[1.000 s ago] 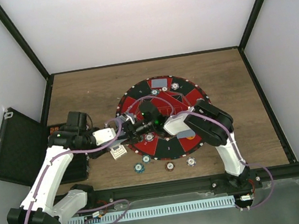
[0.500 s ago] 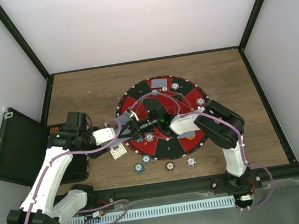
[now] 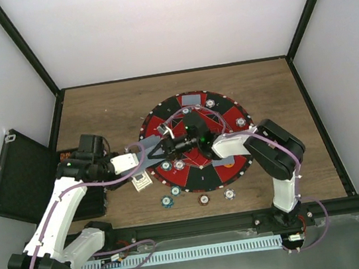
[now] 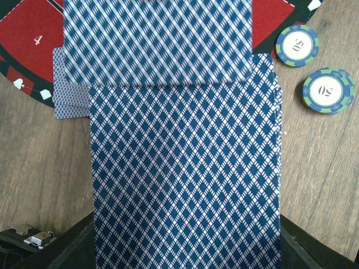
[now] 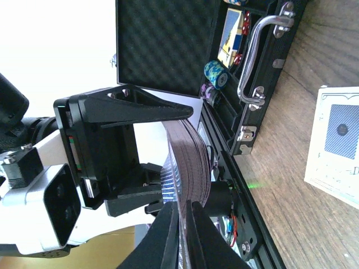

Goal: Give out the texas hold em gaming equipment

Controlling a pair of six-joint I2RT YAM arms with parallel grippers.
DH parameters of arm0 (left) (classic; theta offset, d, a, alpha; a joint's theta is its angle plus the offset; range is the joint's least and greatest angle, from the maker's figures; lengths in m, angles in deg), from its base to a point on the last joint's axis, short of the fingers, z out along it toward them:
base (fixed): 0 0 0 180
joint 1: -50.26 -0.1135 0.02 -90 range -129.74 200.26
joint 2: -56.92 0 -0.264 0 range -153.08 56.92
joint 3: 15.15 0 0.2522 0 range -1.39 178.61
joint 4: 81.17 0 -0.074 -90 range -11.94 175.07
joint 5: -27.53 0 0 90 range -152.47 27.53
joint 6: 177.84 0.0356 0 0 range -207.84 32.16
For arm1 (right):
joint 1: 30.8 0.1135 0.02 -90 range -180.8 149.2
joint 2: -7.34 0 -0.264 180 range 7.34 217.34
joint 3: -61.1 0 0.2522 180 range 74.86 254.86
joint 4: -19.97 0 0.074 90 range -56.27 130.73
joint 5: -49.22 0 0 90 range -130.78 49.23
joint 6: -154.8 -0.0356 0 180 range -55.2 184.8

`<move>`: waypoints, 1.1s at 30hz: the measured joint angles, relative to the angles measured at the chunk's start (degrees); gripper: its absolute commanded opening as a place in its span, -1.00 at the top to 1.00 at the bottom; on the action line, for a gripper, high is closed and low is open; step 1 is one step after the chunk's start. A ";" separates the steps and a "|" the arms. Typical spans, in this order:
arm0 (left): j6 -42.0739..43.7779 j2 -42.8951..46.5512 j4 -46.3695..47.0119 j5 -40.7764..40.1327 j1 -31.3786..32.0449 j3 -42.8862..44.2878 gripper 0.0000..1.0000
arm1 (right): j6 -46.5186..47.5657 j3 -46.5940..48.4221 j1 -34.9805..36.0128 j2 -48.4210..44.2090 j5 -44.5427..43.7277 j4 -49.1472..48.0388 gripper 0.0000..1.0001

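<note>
My left gripper (image 3: 139, 159) is shut on a deck of playing cards (image 4: 185, 185) with blue checked backs, held just off the left rim of the round red-and-black mat (image 3: 202, 178). Its fingers are at the deck's two sides. My right gripper (image 5: 182, 230) is shut on the top card (image 4: 157, 39), which juts forward off the deck. From the right wrist the deck (image 5: 193, 162) shows edge-on in the left gripper's black jaws. Poker chips (image 3: 180, 165) and a card (image 3: 191, 99) lie on the mat. Two chips (image 4: 297, 46) rest on the wood beside it.
A black hinged case (image 3: 18, 177) lies open at the left, with chips (image 5: 216, 73) inside. A white card box (image 3: 142, 181) lies on the wood below the grippers. Several loose chips (image 3: 204, 199) sit near the front edge. White walls enclose the table.
My right gripper has shut on the deck's top card, and its wrist has drawn back to the right over the mat. The left arm has stayed put with the deck.
</note>
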 measured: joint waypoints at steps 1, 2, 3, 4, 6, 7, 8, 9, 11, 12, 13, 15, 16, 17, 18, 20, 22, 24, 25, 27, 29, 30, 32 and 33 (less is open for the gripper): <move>0.00 0.00 -0.02 0.00 0.00 0.00 0.52 | 0.28 0.00 -0.35 -0.35 0.04 0.48 0.90; 0.02 0.00 0.00 0.00 0.00 0.00 0.52 | 0.61 0.00 -0.81 -0.72 0.17 1.14 0.91; 0.04 0.00 0.00 0.00 0.00 0.00 0.52 | 0.96 0.00 -1.25 -0.98 0.33 1.60 0.91; 0.07 0.00 0.00 0.00 0.00 0.00 0.52 | 1.31 0.00 -1.66 -1.18 0.52 1.97 0.93; 0.07 0.00 0.00 0.00 0.00 0.00 0.52 | 2.10 0.00 -2.84 -1.42 1.09 3.02 0.97; 0.07 0.00 0.00 0.00 0.00 0.00 0.52 | 2.60 0.02 -3.56 -1.49 1.40 3.69 0.98; 0.09 0.00 0.00 -0.02 0.00 0.00 0.52 | 3.02 0.07 -4.66 -1.49 1.86 4.55 0.98; 0.09 0.00 0.00 -0.02 0.00 0.00 0.52 | 3.45 0.13 -5.81 -1.49 2.16 5.35 0.98; 0.09 0.00 -0.02 -0.11 0.00 0.00 0.52 | 4.46 0.72 -8.52 -1.46 3.02 7.21 0.98; 0.11 0.00 0.00 -0.20 0.00 0.00 0.52 | 5.03 1.60 -9.88 -1.22 3.50 8.55 0.98; 0.13 0.00 0.00 -0.22 0.00 0.00 0.52 | 5.84 3.08 -11.58 -0.63 3.96 9.64 0.98; 0.13 0.00 -0.02 -0.26 0.00 0.00 0.52 | 8.26 8.00 -15.23 1.73 4.76 12.85 0.98; 0.13 0.00 -0.02 -0.26 0.00 0.00 0.52 | 9.20 9.99 -16.52 2.84 4.81 14.21 0.98; 0.13 0.00 -0.02 -0.26 0.00 0.00 0.52 | 10.64 13.49 -18.32 4.79 5.33 16.44 0.97; 0.13 0.00 -0.02 -0.26 0.00 0.00 0.52 | 11.98 17.14 -19.89 7.13 5.62 18.40 0.97; 0.13 0.00 -0.04 -0.26 0.00 0.00 0.52 | 14.84 24.90 -22.80 12.57 5.57 22.56 0.97; 0.13 -0.02 -0.04 -0.26 0.00 0.00 0.52 | 17.51 32.85 -25.42 18.60 5.18 27.30 0.96; 0.13 -0.02 -0.04 -0.26 0.00 0.00 0.52 | 19.54 40.35 -27.63 24.52 4.37 32.09 0.92; 0.11 -0.02 -0.04 -0.26 0.00 0.00 0.52 | 20.37 44.09 -28.72 27.45 4.00 34.67 0.90; 0.11 -0.02 -0.09 -0.22 0.00 0.00 0.52 | 21.77 50.40 -30.40 32.98 2.95 38.71 0.87; 0.11 0.00 -0.20 -0.22 0.00 0.00 0.52 | 22.45 54.60 -31.69 37.07 2.08 41.97 0.82; 0.11 0.00 -0.26 -0.22 0.00 0.00 0.52 | 22.60 56.08 -32.30 38.77 1.66 43.41 0.77; 0.11 0.00 -0.42 -0.24 0.00 0.00 0.52 | 22.75 58.03 -33.16 40.74 1.62 45.38 0.68; 0.13 0.00 -0.48 -0.26 0.00 0.00 0.52 | 22.67 58.66 -33.29 40.85 0.87 46.31 0.61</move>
